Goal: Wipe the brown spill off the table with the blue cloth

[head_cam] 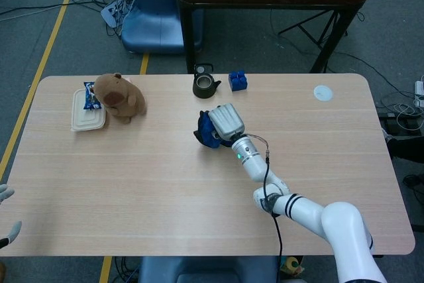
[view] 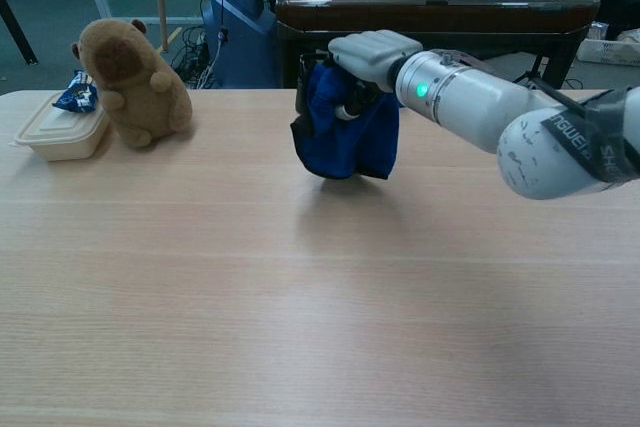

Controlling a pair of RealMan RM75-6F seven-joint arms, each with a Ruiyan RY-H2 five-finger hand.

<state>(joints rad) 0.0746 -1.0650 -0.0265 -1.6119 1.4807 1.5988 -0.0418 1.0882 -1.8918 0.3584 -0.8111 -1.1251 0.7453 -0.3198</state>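
Observation:
My right hand [head_cam: 225,122] grips the blue cloth [head_cam: 207,132] and holds it up off the table [head_cam: 132,164], in front of the back middle. In the chest view the cloth [view: 345,132] hangs bunched beneath the hand [view: 372,52], its lower edge just above the wood and its shadow on the table below. No brown spill shows on the tabletop in either view. Only the fingertips of my left hand [head_cam: 6,230] show, at the far left edge of the head view; they are apart and hold nothing.
A brown plush animal [head_cam: 119,97] leans on a white takeaway box [head_cam: 86,116] at the back left. A black teapot [head_cam: 206,85] and a blue brick [head_cam: 238,81] stand at the back edge, just behind the hanging cloth. A white disc [head_cam: 322,93] lies at the back right.

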